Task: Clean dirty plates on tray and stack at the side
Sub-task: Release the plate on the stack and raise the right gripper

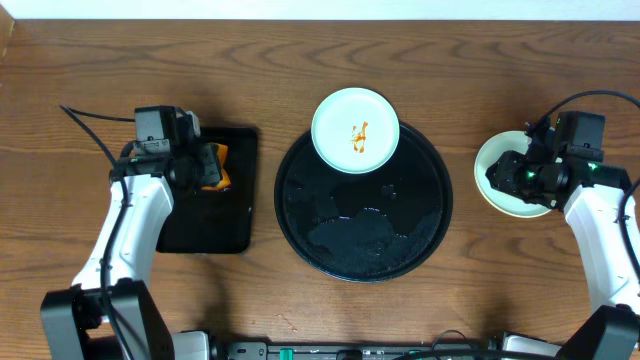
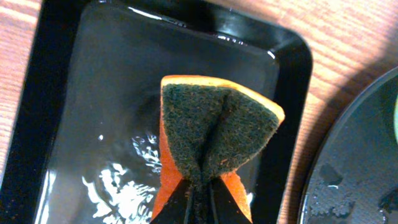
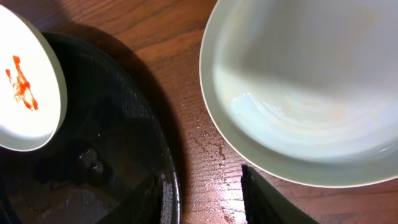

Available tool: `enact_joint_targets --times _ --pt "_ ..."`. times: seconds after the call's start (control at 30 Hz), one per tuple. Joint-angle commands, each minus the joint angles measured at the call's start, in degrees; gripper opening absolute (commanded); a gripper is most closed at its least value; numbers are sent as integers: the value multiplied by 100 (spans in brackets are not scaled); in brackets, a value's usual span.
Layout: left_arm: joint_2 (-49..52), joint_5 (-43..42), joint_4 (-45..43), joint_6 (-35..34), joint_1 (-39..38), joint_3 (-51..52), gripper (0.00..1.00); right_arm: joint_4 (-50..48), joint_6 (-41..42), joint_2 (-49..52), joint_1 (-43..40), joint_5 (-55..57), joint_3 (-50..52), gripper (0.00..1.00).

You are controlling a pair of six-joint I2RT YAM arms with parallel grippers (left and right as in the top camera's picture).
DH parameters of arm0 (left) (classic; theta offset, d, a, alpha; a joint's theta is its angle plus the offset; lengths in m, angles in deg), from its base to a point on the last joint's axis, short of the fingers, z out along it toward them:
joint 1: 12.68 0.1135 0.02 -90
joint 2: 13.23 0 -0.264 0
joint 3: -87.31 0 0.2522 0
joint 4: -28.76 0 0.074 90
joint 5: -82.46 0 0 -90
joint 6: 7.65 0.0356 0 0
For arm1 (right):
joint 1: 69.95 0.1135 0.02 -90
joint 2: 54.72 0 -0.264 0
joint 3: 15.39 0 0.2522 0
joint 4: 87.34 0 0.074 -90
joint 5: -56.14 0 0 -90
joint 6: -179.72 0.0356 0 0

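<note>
Left gripper: clamped on folded sponge, over rectangular tray, frame left.
Right gripper: fingers spread, holding nothing, by pale plate, frame right.
Streaked plate: 1, on round tray, upper rim.

There were one round black tray, one rectangular black tray, one sponge, and two plates plainly seen: a sauce-streaked plate at the round tray's 12 o'clock, a pale plate beyond its 3 o'clock.

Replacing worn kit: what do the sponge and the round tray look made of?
The sponge looks like orange foam with a dark green fibrous scouring face, matte and fuzzy. The round tray is probably black plastic, glossy: wet patches reflect light.
</note>
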Motion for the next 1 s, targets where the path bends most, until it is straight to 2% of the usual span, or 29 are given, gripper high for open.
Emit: enact_joint_targets --times 0.0,0.47,0.73,0.87,0.97 --pt "264 96 -11 76 13 15 7 7 -105 15 55 -50 -11 40" --pt "1462 2 -44 72 13 17 7 -70 -153 15 426 -68 -11 40" --pt "577 -184 258 74 13 -52 7 -531 -704 15 984 -415 -11 43" --pt "48 -184 352 72 9 -52 7 -1093 -702 15 1451 -409 -20 47" --pt "-181 -184 533 72 9 -50 8 -1084 -708 35 1742 -404 -240 51"
